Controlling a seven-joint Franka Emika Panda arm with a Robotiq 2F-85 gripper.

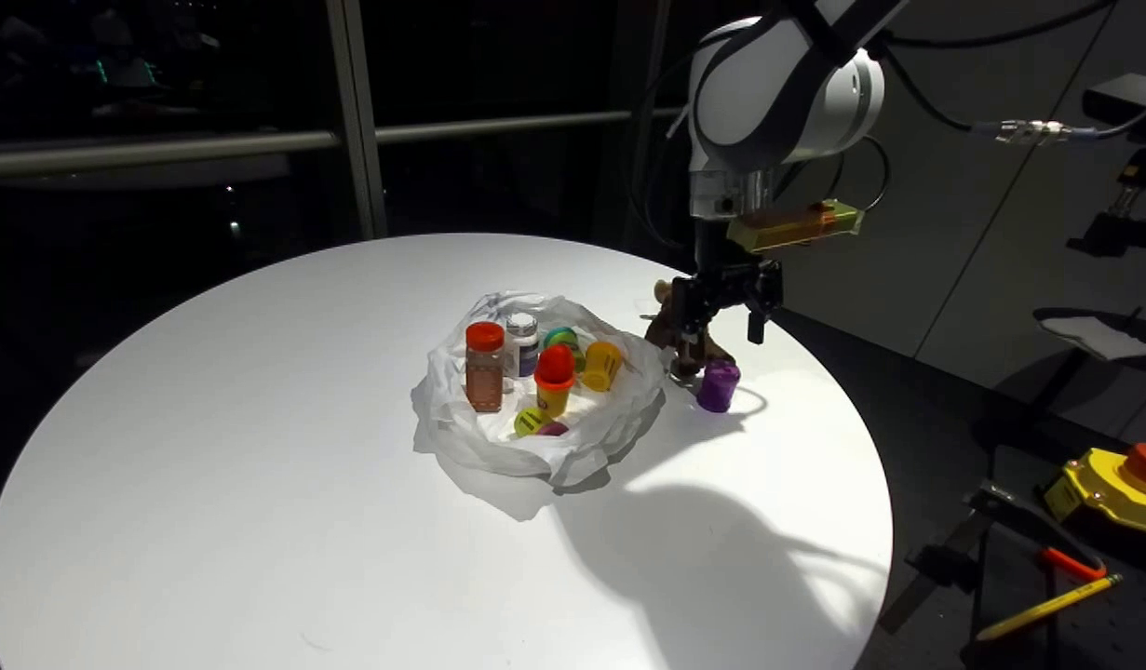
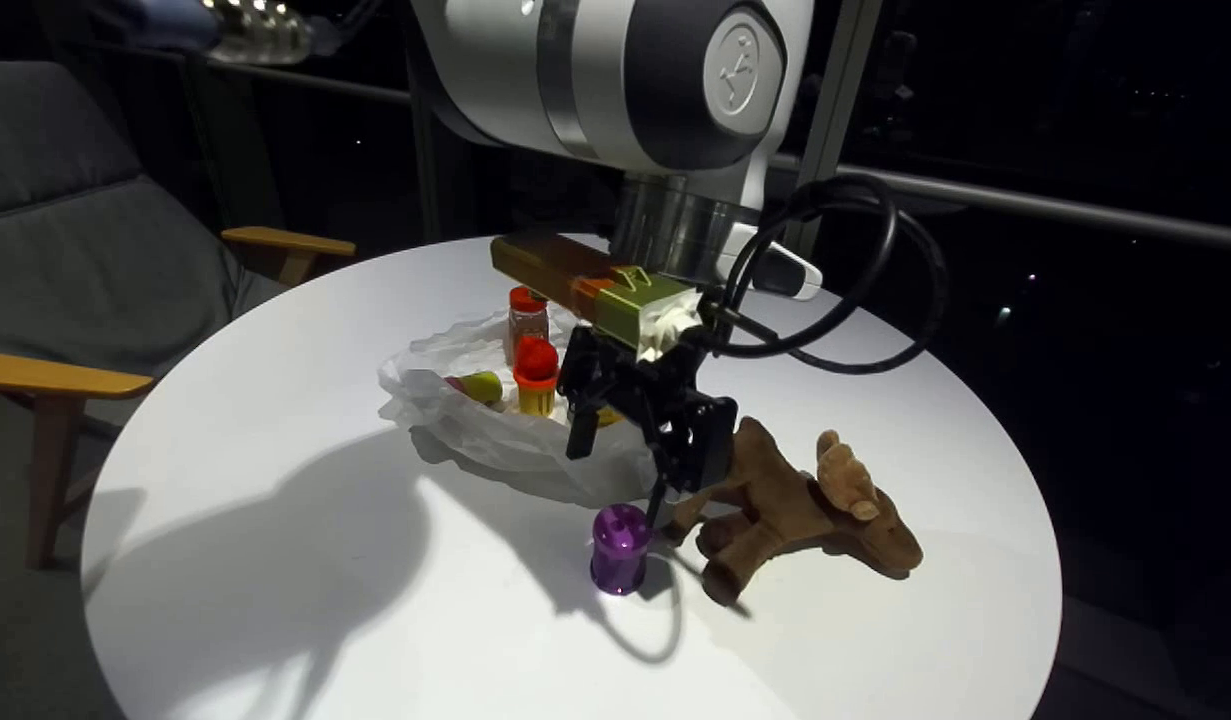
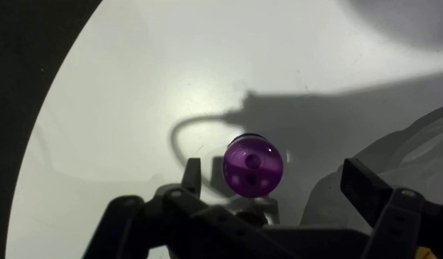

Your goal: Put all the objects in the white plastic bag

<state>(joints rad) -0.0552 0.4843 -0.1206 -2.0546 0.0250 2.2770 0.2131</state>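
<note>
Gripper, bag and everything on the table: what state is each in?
Gripper: open, holding nothing
White plastic bag: spread open
Purple container: upright, outside the bag
Brown plush animal: outside the bag
Red-lidded jar: in bag, upright, capped
White bottle: in bag, upright
Yellow tub: in bag, upright, red piece on top
Orange tub: in bag, tilted
Lime piece: in bag
Green piece: in bag, partly hidden

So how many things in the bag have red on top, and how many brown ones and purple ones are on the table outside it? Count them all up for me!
Red on top, in the bag: 2 (jar and yellow pot)
Brown, outside: 1 (plush animal)
Purple, outside: 1 (container)
Total I can see: 4
</note>
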